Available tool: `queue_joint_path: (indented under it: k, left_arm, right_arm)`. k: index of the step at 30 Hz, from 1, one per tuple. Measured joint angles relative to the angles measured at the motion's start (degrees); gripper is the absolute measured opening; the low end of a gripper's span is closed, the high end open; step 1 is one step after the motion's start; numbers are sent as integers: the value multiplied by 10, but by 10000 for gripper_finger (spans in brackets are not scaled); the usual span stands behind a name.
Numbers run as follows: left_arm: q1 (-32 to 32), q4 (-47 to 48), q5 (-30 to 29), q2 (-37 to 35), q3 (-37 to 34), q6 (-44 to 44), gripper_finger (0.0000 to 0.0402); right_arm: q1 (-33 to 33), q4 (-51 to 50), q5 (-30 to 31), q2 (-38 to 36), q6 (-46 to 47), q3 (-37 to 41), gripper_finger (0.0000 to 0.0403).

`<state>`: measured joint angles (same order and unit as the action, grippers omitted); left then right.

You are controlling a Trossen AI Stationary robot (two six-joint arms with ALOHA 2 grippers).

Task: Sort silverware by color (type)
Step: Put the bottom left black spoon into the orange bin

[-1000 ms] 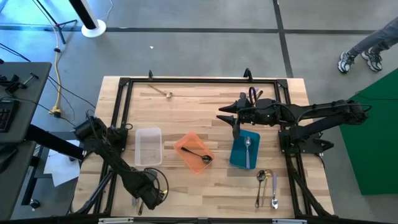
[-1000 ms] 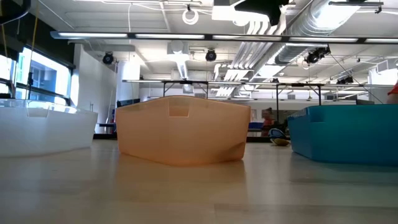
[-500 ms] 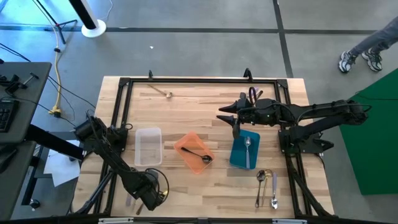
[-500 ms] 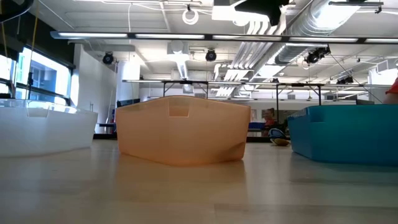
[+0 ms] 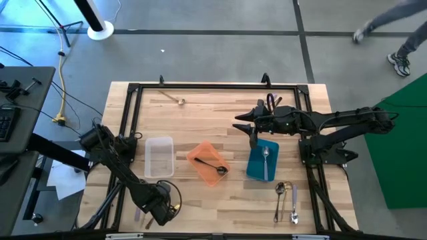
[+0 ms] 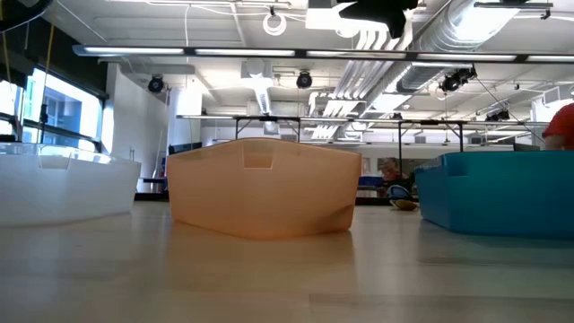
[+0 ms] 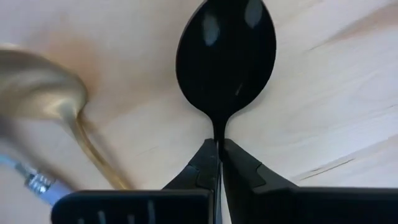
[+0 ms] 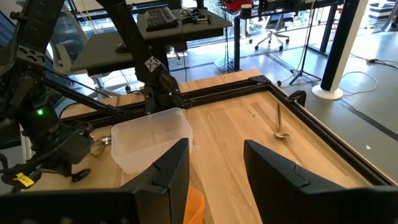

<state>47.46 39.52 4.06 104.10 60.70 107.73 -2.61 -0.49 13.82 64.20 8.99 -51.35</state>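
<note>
Black spoon (image 7: 225,59) neck between closed left gripper (image 7: 219,163) jaws; no legible writing.

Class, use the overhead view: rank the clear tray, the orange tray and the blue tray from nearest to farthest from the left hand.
1. Clear tray: just above the left hand, on the table's left side.
2. Orange tray: mid-table, holding a black spoon.
3. Blue tray: farthest, on the right, under the right arm.
</note>
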Motion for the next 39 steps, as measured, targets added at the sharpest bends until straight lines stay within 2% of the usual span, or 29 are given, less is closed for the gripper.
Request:
queue_joint_path:
  k: [3, 11, 19, 32, 39]
  left_arm:
    - [-2, 3, -23, -6, -1, -5, 1]
    - [-11, 13, -25, -23, -1, -36, 0]
    - [-31, 35, -55, -50, 0, -67, 0]
    - [-66, 49, -80, -94, 0, -168, 0]
    - [-87, 48, -97, -160, 1, -256, 0]
  right_arm:
    - [0, 0, 0, 0, 0, 0, 138]
    - [0, -6, 0, 0, 0, 0, 138]
    - [0, -6, 0, 0, 0, 0, 138]
    - [0, -8, 0, 0, 0, 0, 138]
    - [0, -10, 0, 0, 0, 0, 138]
